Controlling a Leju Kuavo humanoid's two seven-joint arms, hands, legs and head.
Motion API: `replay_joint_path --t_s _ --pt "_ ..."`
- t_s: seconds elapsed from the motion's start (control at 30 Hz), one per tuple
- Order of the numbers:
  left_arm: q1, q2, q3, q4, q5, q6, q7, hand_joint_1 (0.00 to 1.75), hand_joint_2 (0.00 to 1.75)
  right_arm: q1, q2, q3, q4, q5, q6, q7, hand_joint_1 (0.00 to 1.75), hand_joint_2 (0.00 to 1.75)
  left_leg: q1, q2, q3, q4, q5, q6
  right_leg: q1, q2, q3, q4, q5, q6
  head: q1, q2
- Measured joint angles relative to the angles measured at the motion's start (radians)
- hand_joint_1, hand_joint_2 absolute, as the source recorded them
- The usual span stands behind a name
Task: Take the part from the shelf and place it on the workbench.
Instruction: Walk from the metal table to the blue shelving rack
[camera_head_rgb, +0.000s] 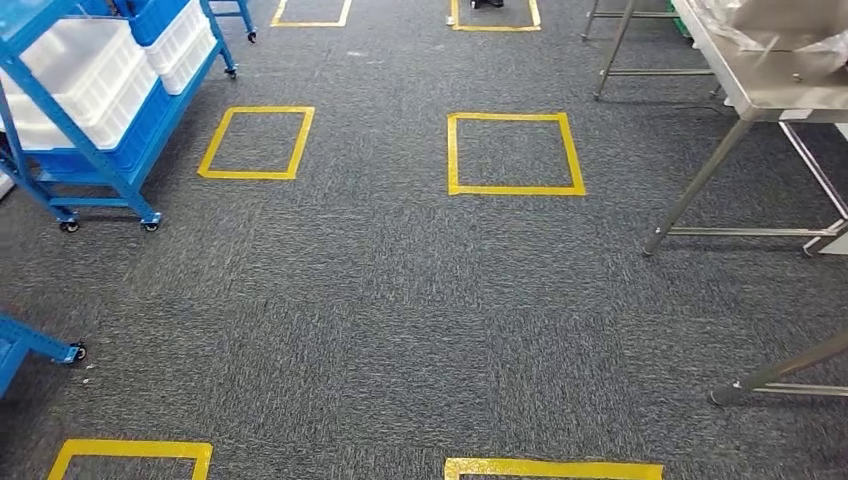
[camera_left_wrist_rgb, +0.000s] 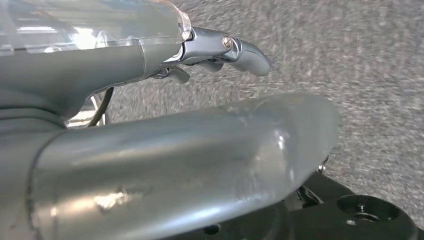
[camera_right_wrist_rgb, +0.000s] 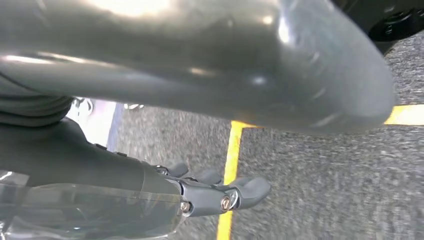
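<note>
Shelf (camera_head_rgb: 95, 110), your blue cart with white bins, stands at the floor's far left; the steel counter (camera_head_rgb: 770, 85) stands at far right. You can't make out the part anywhere. Your left hand (camera_left_wrist_rgb: 220, 50) and right hand (camera_right_wrist_rgb: 220, 195) hang over grey carpet (camera_head_rgb: 400, 300), fingers loosely apart, holding nothing.

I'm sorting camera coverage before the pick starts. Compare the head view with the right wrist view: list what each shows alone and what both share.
Head view alone: the blue shelf with white bins at far left, and the steel workbench at far right, with its legs on the carpet.

Right wrist view alone: the right hand, fingers extended above the floor, holding nothing.

Both: grey carpet and yellow tape squares; a tape line runs under the hand in the wrist view.
</note>
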Motion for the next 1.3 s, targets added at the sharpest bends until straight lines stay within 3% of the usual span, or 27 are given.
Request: replay_joint_path --t_s 0.07,0.13,0.2,0.27,0.33,0.4,0.47,0.5,0.53,0.57,0.63,0.7,0.77,0.8,0.87,0.93,1.0,1.03,1.07,1.13,1.2,1.23,1.3 --pt "0.002 0.000 0.000 0.000 -0.002 0.000 0.000 0.00 0.00 -0.002 0.000 -0.002 0.000 0.001 0.003 -0.003 0.00 0.00 0.001 0.023 0.067 -0.117 0.062 0.002 0.001 -0.026 0.007 0.001 -0.005 0.004 0.000 0.000" --pt "0.000 0.000 0.000 0.000 -0.006 -0.001 0.000 0.00 0.00 -0.003 -0.001 -0.003 0.000 0.003 0.007 -0.004 0.00 0.00 -0.005 0.065 0.133 -0.239 0.103 0.012 0.006 -0.047 0.013 0.003 -0.011 0.012 0.001 0.000" --pt "-0.002 0.000 0.000 0.000 -0.008 -0.001 0.000 0.00 0.00 -0.005 -0.001 -0.004 0.000 0.006 0.008 -0.005 0.00 0.00 -0.013 0.077 0.145 -0.272 0.106 0.024 0.010 -0.064 0.016 0.004 -0.014 0.022 0.002 0.000" --pt "0.000 0.000 0.000 0.000 -0.009 -0.001 0.000 0.00 0.00 -0.009 -0.001 -0.004 0.000 0.009 0.008 -0.006 0.00 0.00 -0.013 0.056 0.143 -0.278 0.112 0.036 0.007 -0.070 0.021 0.003 -0.018 0.032 0.003 0.000" --pt "0.000 0.000 0.000 0.000 -0.010 -0.001 -0.001 0.00 0.00 -0.011 -0.002 -0.004 0.000 0.013 0.008 -0.006 0.00 0.00 -0.009 0.036 0.146 -0.288 0.120 0.050 0.001 -0.026 0.009 0.038 -0.048 0.043 0.005 0.000" --pt "-0.003 0.000 0.000 0.000 -0.011 -0.001 -0.002 0.00 0.00 -0.009 -0.003 -0.004 0.000 0.015 0.008 -0.006 0.00 0.00 -0.008 0.015 0.145 -0.292 0.125 0.059 -0.002 0.029 -0.046 0.151 -0.113 0.047 0.009 0.000" --pt "-0.005 0.000 0.000 0.000 -0.012 -0.001 -0.002 0.00 0.00 -0.007 -0.003 -0.004 0.000 0.017 0.008 -0.006 0.00 0.00 -0.009 -0.012 0.142 -0.291 0.127 0.062 -0.003 0.042 -0.111 0.274 -0.155 0.048 0.009 0.000" --pt "-0.004 0.000 0.000 0.000 -0.013 -0.001 -0.003 0.00 0.00 -0.007 -0.003 -0.004 0.000 0.017 0.008 -0.006 0.00 0.00 -0.010 -0.027 0.143 -0.291 0.127 0.062 -0.003 0.044 -0.125 0.294 -0.147 0.048 0.009 0.000" --pt "-0.004 0.000 0.000 0.000 -0.015 -0.001 -0.003 0.00 0.00 -0.007 -0.004 -0.004 0.000 0.018 0.008 -0.006 0.00 0.00 -0.010 -0.042 0.144 -0.290 0.127 0.062 -0.004 0.046 -0.120 0.272 -0.117 0.046 0.009 0.000" --pt "-0.004 0.000 0.000 0.000 -0.016 -0.002 -0.003 0.00 0.00 -0.007 -0.004 -0.004 0.000 0.019 0.008 -0.006 0.00 0.00 -0.010 -0.056 0.147 -0.289 0.127 0.061 -0.004 0.052 -0.098 0.217 -0.074 0.043 0.009 0.000" --pt "-0.005 -0.001 0.000 0.000 -0.017 -0.002 -0.003 0.00 0.00 -0.005 -0.007 -0.005 0.000 0.021 0.008 -0.005 0.00 0.00 -0.010 -0.083 0.147 -0.286 0.125 0.056 -0.006 0.097 -0.046 0.084 -0.003 0.035 0.010 0.000" --pt "-0.008 -0.002 0.000 0.001 -0.018 -0.004 -0.002 0.00 0.00 -0.005 -0.010 -0.006 0.000 0.024 0.008 -0.004 0.00 0.00 -0.008 -0.105 0.139 -0.282 0.126 0.045 -0.005 0.131 -0.023 0.021 0.016 0.031 0.009 0.000" --pt "-0.007 -0.002 0.000 0.001 -0.020 -0.006 -0.001 0.00 0.00 -0.008 -0.011 -0.007 0.000 0.028 0.010 -0.004 0.00 0.00 -0.004 -0.129 0.132 -0.285 0.131 0.029 -0.003 0.116 -0.019 0.010 0.017 0.025 0.009 0.000" --pt "-0.005 -0.002 0.000 0.001 -0.021 -0.007 -0.001 0.00 0.00 -0.009 -0.012 -0.007 0.000 0.030 0.011 -0.003 0.00 0.00 -0.004 -0.125 0.129 -0.283 0.129 0.024 -0.004 0.103 -0.015 0.001 0.021 0.020 0.009 0.000" --pt "-0.004 -0.002 0.000 0.001 -0.024 -0.007 0.001 0.00 0.00 -0.009 -0.012 -0.008 0.000 0.034 0.016 -0.002 0.00 0.00 -0.007 -0.081 0.106 -0.236 0.098 0.017 -0.008 0.074 -0.006 -0.016 0.028 0.009 0.004 0.000" --pt "-0.007 -0.002 0.000 0.001 -0.026 -0.008 0.002 0.00 0.00 -0.006 -0.012 -0.008 0.000 0.036 0.019 -0.001 0.00 0.00 -0.006 -0.026 0.047 -0.113 0.035 0.013 -0.004 0.042 -0.002 -0.020 0.028 0.003 -0.001 0.000" --pt "-0.008 -0.003 0.000 0.001 -0.027 -0.010 0.002 0.00 0.00 -0.005 -0.012 -0.008 0.001 0.037 0.021 -0.001 0.00 0.00 -0.001 -0.007 0.000 -0.016 0.004 0.006 -0.002 0.008 -0.002 -0.019 0.025 0.002 -0.002 0.000" --pt "-0.007 -0.003 0.000 0.001 -0.028 -0.010 0.002 0.00 0.00 -0.005 -0.012 -0.008 0.001 0.038 0.022 0.000 0.00 0.00 0.001 -0.001 0.002 -0.017 0.015 0.003 -0.002 -0.007 -0.001 -0.018 0.023 0.003 -0.002 0.000" --pt "-0.006 -0.003 0.000 0.002 -0.028 -0.011 0.002 0.00 0.00 -0.006 -0.012 -0.008 0.001 0.039 0.022 0.000 0.00 0.00 0.005 0.005 0.024 -0.057 0.042 0.001 -0.003 -0.020 0.000 -0.017 0.020 0.006 -0.002 0.000" --pt "-0.006 -0.003 -0.001 0.002 -0.029 -0.011 0.002 0.00 0.00 -0.008 -0.013 -0.008 0.001 0.041 0.023 0.000 0.00 0.00 0.007 0.041 0.095 -0.189 0.101 -0.002 -0.004 -0.042 0.005 -0.011 0.011 0.016 -0.003 0.000" --pt "-0.008 -0.003 -0.002 0.002 -0.029 -0.012 0.001 0.00 0.00 -0.008 -0.014 -0.008 0.001 0.042 0.023 0.001 0.00 0.00 0.002 0.067 0.137 -0.269 0.122 0.007 -0.001 -0.059 0.009 -0.004 0.003 0.029 -0.001 0.000" --pt "-0.009 -0.003 -0.002 0.002 -0.029 -0.013 0.001 0.00 0.00 -0.010 -0.014 -0.008 0.001 0.043 0.023 0.002 0.00 0.00 -0.002 0.067 0.139 -0.276 0.119 0.014 0.001 -0.067 0.011 -0.003 0.000 0.034 0.000 0.000" --pt "-0.007 -0.002 -0.003 0.002 -0.029 -0.012 0.001 0.00 0.00 -0.017 -0.015 -0.008 0.002 0.044 0.023 0.002 0.00 0.00 -0.005 0.045 0.138 -0.279 0.122 0.032 -0.002 -0.077 0.016 -0.001 -0.005 0.045 0.003 0.000"
